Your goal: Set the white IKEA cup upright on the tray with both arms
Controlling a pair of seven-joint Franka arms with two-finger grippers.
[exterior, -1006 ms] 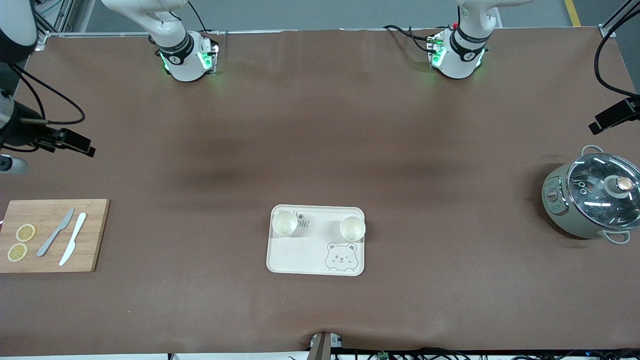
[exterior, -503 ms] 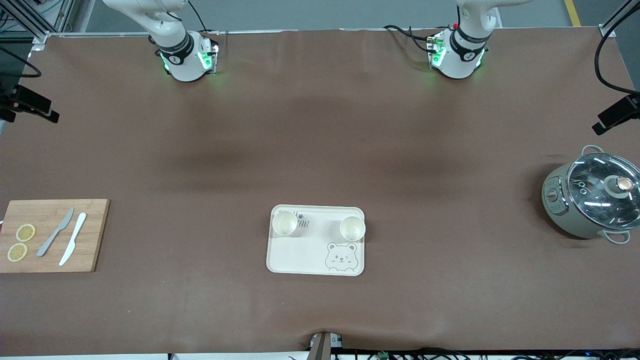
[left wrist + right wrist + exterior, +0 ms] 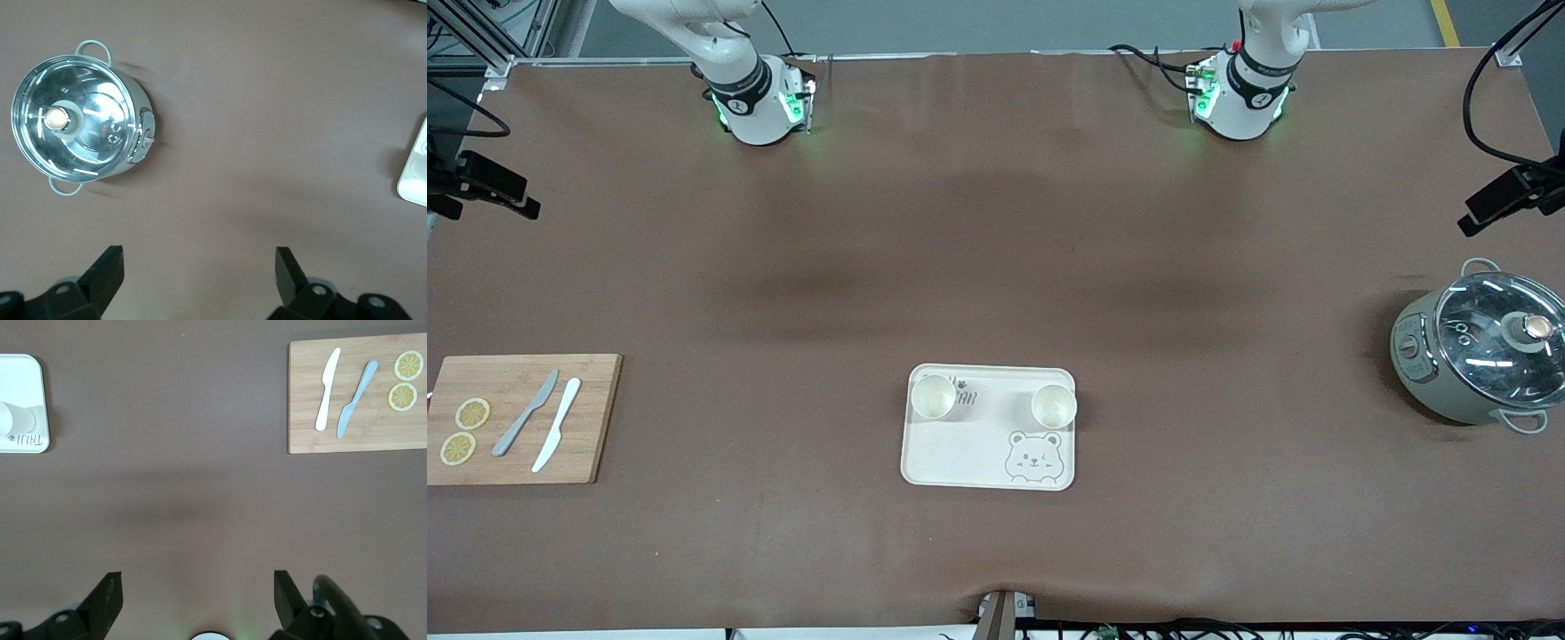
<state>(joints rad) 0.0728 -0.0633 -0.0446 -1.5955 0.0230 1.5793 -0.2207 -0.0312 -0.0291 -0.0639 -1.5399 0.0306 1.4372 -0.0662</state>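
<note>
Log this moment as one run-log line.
cups: two cups upright on tray | left gripper: open, empty, over bare table beside pot | right gripper: open, empty, over bare table

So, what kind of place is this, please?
Probably a robotics lab bench dressed as a kitchen: two arm bases bolted to a brown-covered table, cables along its edge, and staged props, namely a bear tray, cutting board and lidded pot.

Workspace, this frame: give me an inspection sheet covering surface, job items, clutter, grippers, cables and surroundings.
Surface: brown table cover, no spills seen.
Job's things: tray holds two white cups, both upright.
Clutter: cutting board with two knives and two lemon slices; lidded pot.
Grippers: left gripper open, high over bare table; right gripper open, likewise.
Cables: black cables at the left arm's base.
Surroundings: grey floor with a yellow line and metal framing beyond the table.
</note>
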